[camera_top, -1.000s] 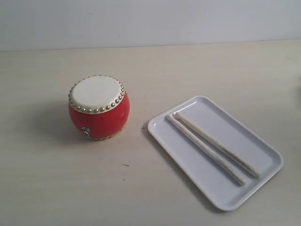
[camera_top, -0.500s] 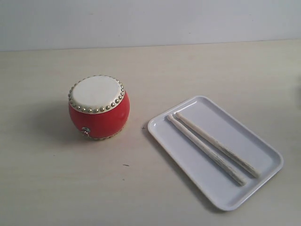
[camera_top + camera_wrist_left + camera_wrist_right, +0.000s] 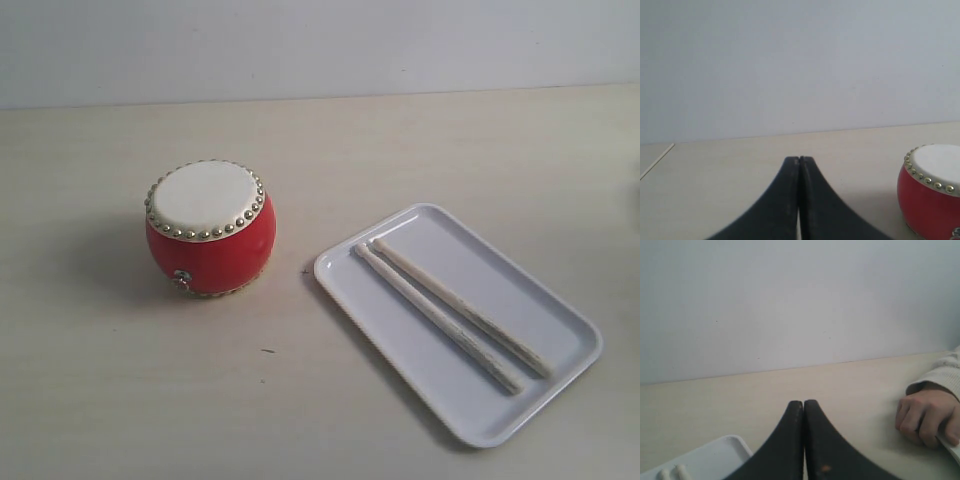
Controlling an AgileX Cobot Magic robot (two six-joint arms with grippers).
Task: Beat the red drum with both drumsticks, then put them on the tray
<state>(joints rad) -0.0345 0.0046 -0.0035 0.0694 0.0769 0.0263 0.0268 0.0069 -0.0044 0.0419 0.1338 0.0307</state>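
The red drum (image 3: 210,228) stands upright on the table at the left, its cream head facing up; its edge also shows in the left wrist view as the drum (image 3: 932,190). The white tray (image 3: 510,400) lies at the right with the two drumsticks (image 3: 450,312) side by side in it, tips toward the drum. Neither arm appears in the exterior view. My left gripper (image 3: 799,160) is shut and empty, some way from the drum. My right gripper (image 3: 803,403) is shut and empty, high above the table.
A person's hand (image 3: 927,412) in a pale sleeve rests on the table, seen in the right wrist view. A pale wall (image 3: 320,45) stands behind the beige table (image 3: 300,420).
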